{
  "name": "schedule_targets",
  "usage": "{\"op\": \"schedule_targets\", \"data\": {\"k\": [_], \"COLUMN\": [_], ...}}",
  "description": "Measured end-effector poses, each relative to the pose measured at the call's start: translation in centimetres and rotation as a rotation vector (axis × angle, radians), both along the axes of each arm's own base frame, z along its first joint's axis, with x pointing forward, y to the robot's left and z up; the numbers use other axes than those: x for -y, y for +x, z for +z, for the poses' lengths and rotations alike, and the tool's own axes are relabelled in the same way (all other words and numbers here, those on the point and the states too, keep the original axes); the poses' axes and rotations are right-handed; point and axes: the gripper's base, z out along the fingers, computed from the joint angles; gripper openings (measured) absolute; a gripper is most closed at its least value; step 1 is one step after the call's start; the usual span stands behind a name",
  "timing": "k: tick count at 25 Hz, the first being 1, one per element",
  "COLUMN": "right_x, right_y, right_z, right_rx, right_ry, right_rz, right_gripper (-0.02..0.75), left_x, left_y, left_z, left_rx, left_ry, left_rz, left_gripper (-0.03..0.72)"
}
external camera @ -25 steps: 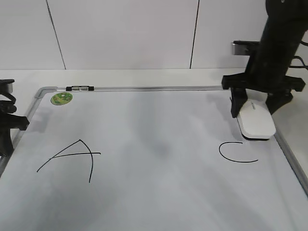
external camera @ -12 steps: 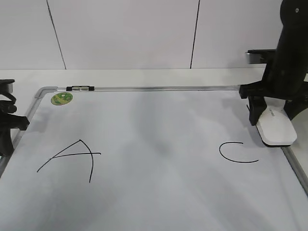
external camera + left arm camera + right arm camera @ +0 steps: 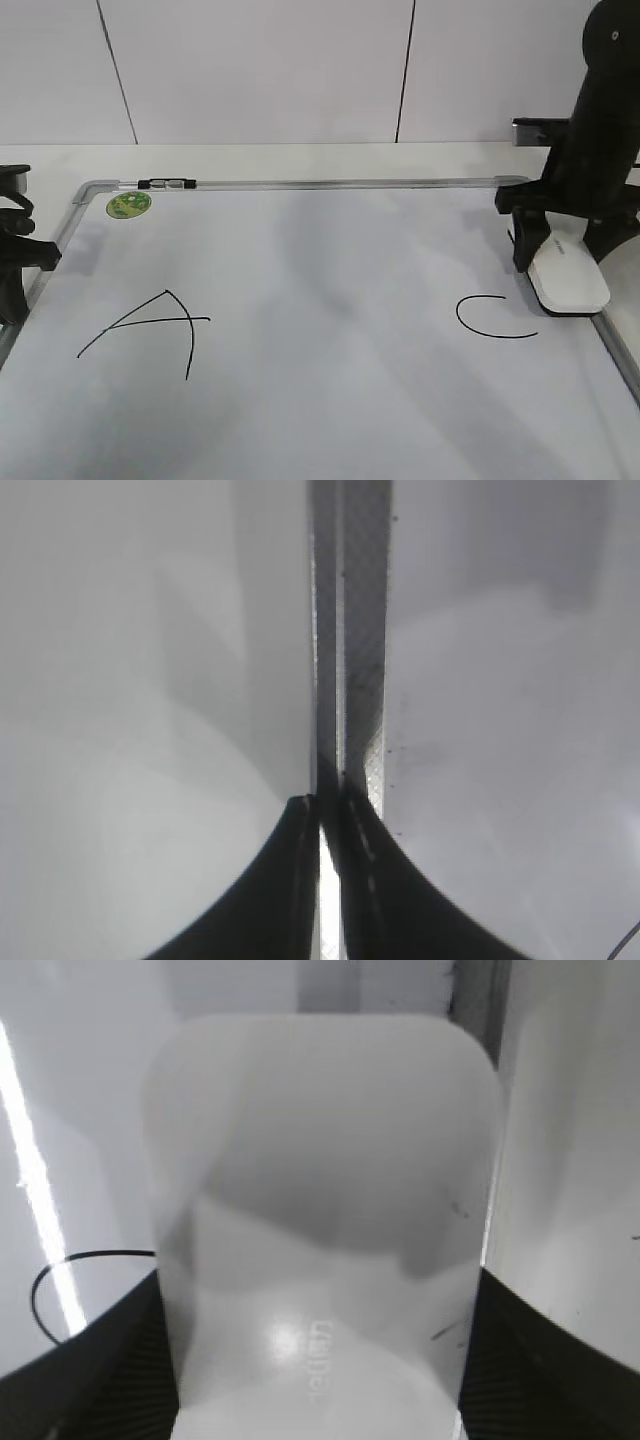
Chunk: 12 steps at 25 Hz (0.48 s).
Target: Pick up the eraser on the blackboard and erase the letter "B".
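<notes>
The white eraser (image 3: 568,278) lies low over the right edge of the blackboard (image 3: 320,280), just above and right of the letter "C" (image 3: 492,318). My right gripper (image 3: 566,260) is shut on the eraser, one black finger on each long side. In the right wrist view the eraser (image 3: 320,1210) fills the space between the jaws (image 3: 320,1370). No letter "B" shows; the board between "A" (image 3: 150,330) and "C" is bare. My left gripper (image 3: 325,820) is shut and empty over the board's left frame (image 3: 350,630).
A round green sticker (image 3: 128,204) and a small black-and-silver clip (image 3: 167,184) sit at the board's far left top edge. The grey frame (image 3: 615,345) runs close beside the eraser on the right. The left arm (image 3: 12,270) rests at the left frame.
My right gripper has carried the eraser to the right, from above the "C" to the board's right frame, then slightly nearer the front. The left arm has not moved.
</notes>
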Motion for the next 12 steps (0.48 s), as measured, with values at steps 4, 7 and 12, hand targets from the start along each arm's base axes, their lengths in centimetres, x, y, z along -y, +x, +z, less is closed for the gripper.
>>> {"op": "schedule_targets", "data": {"k": [4, 7, 12], "right_x": [0.09, 0.08, 0.16], "right_y": [0.17, 0.23, 0.27], "right_z": [-0.72, -1.01, -1.11], "right_rx": [-0.015, -0.022, -0.022], "right_ry": [-0.013, -0.014, -0.023], "right_rz": [0.006, 0.008, 0.012], "right_gripper": [0.546, 0.546, 0.546], "left_x": [0.00, 0.00, 0.00], "left_y": [0.00, 0.00, 0.00], "left_z": [0.00, 0.00, 0.00], "left_rx": [0.000, 0.000, 0.000], "left_ry": [0.000, 0.000, 0.000], "left_rz": [0.000, 0.000, 0.000], "left_gripper": [0.032, 0.032, 0.032]}}
